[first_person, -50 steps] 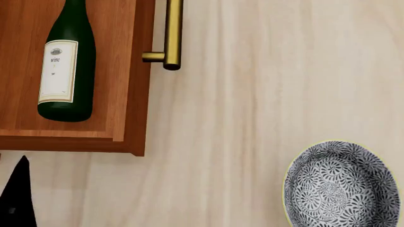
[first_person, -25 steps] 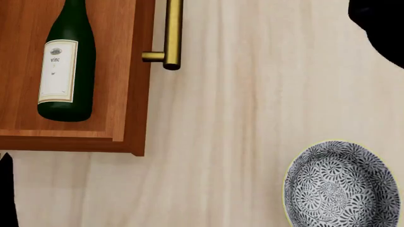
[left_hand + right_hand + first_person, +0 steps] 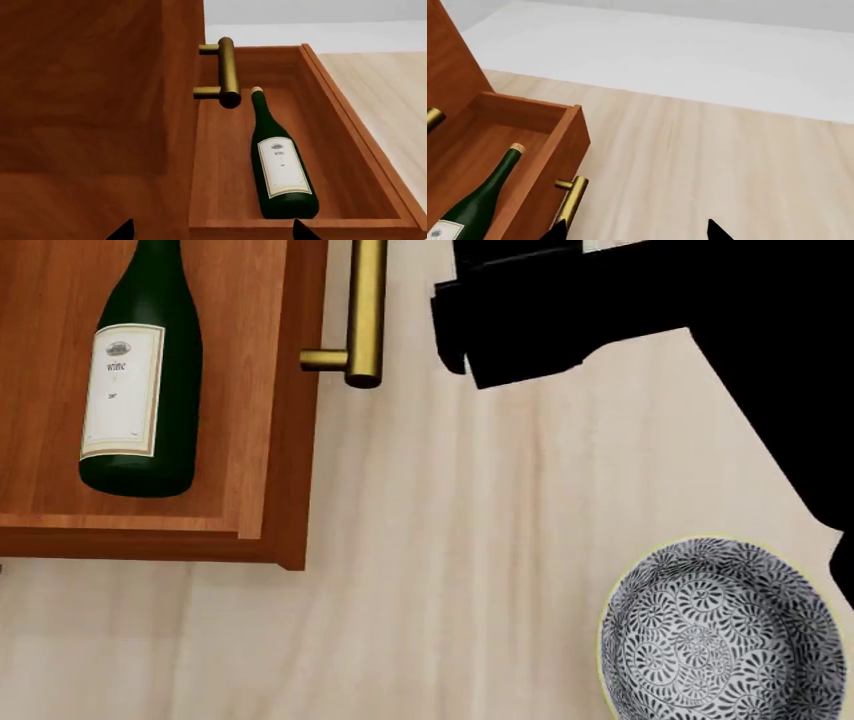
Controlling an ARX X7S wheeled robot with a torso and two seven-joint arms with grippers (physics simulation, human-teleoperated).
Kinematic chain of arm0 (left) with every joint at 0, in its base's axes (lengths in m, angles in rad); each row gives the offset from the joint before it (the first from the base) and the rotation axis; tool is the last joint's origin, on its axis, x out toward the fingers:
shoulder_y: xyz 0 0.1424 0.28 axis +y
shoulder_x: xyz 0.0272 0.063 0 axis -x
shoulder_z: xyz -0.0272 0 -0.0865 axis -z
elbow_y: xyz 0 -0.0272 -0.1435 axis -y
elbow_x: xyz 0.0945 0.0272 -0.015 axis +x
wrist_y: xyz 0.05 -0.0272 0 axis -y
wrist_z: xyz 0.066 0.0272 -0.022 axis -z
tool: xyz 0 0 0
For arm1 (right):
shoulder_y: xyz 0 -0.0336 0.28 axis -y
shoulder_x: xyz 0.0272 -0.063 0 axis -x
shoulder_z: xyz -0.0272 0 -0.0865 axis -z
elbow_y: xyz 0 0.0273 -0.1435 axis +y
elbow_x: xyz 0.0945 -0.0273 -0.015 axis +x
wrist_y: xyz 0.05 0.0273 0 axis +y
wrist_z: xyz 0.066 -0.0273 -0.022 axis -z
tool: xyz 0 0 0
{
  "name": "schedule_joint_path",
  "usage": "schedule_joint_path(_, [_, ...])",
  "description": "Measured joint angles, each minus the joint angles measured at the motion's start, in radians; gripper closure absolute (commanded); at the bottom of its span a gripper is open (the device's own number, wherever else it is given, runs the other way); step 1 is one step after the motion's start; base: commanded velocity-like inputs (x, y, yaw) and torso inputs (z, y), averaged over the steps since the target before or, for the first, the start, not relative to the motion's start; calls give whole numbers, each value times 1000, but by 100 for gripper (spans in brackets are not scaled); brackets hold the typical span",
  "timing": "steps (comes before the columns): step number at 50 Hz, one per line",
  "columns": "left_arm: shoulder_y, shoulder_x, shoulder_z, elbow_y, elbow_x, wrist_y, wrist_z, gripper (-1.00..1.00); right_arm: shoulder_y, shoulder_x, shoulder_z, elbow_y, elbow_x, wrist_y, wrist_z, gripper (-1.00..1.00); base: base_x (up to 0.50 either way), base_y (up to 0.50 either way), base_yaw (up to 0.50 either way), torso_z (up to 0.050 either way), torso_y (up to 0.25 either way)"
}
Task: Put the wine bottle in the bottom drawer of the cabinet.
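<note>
One wine bottle point(image 3: 136, 380) lies in the bottom drawer point(image 3: 274, 440), in front of the spread left claw.

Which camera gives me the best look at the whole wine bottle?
The left wrist view: the wine bottle shows whole, cork to base, lying in the bottom drawer. The head view cuts off its neck at the picture's edge; the right wrist view shows only cork, neck, shoulder and the top of the label.

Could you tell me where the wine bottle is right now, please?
The wine bottle lies flat inside the open bottom drawer, at the head view's upper left, label up, beside the drawer's brass handle.
</note>
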Motion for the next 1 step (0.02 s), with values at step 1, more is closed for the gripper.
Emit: schedule_joint_path(1, [-10, 0, 13, 0, 3, 4, -1, -100, -5, 8, 2, -13, 1, -6, 5, -100, 0, 0, 0, 0, 0])
